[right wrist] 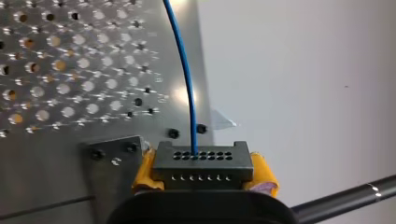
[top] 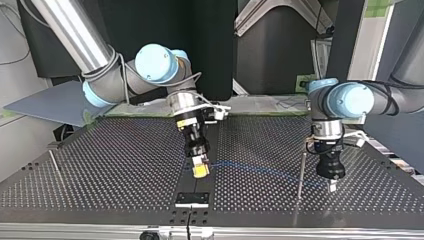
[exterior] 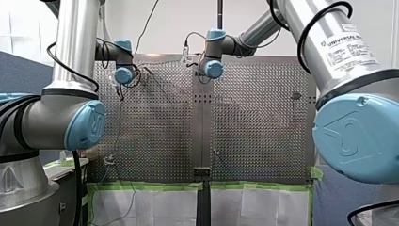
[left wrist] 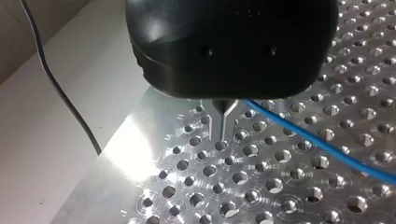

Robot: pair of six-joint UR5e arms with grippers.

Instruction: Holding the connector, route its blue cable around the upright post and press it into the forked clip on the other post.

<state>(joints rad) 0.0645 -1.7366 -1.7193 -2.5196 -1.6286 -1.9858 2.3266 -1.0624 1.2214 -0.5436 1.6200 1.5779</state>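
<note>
Gripping connector (right wrist: 201,164) in yellow-padded fingers of my right gripper (top: 200,170), with cable (right wrist: 186,70) stretched straight across tabletop (top: 125,165), past post (top: 301,172), to my left gripper (left wrist: 222,126), fingers there pinched narrow beside it.

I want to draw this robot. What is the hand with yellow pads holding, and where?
My right hand holds the dark connector by its two short ends, between the yellow pads.

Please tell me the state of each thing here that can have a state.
right end effector: shut on the connector.
connector: held, blue cable plugged in.
blue cable: runs nearly straight toward left end effector.
left end effector: shut, cable running past it.
upright post: standing; cable passes it, side unclear.
</note>
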